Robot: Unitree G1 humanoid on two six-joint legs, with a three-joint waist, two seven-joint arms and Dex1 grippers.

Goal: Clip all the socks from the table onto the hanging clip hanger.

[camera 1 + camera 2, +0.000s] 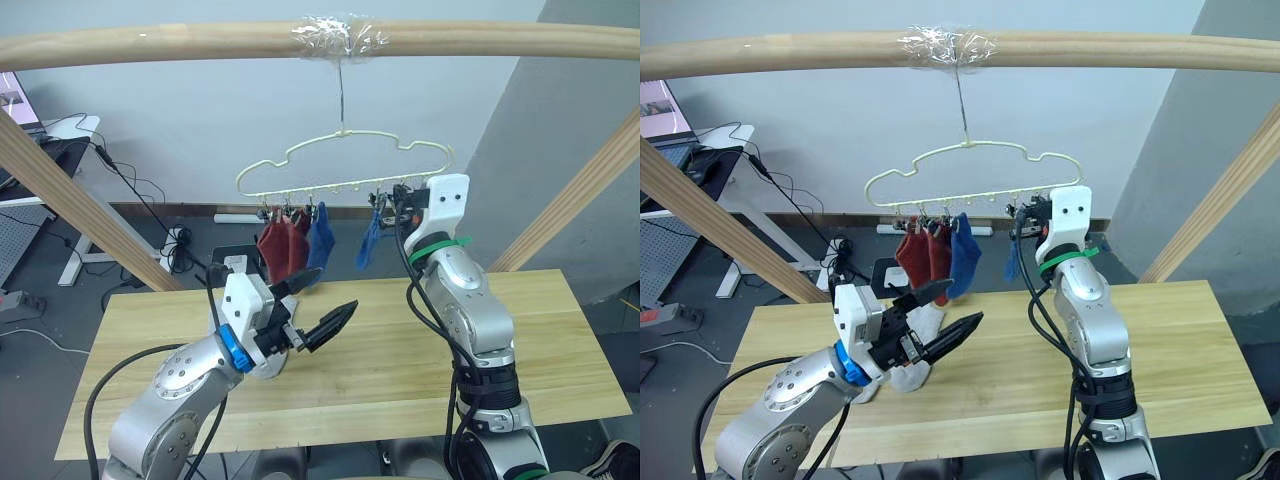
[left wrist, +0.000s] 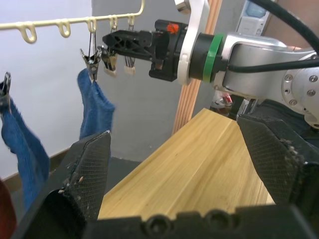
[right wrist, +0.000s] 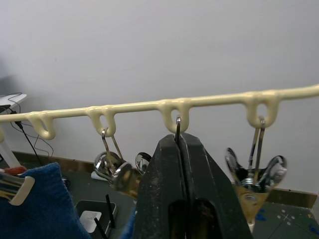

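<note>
Black cables (image 1: 140, 190) trail across the floor beside a desk (image 1: 70, 135).

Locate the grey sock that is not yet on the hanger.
The grey sock lies on the table at the robot's left, right under the open left pincer.

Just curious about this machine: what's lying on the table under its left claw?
Under the open left gripper, a light grey sock lies on the table. The arm covers part of it, so whether another lies beneath is hidden.
</note>
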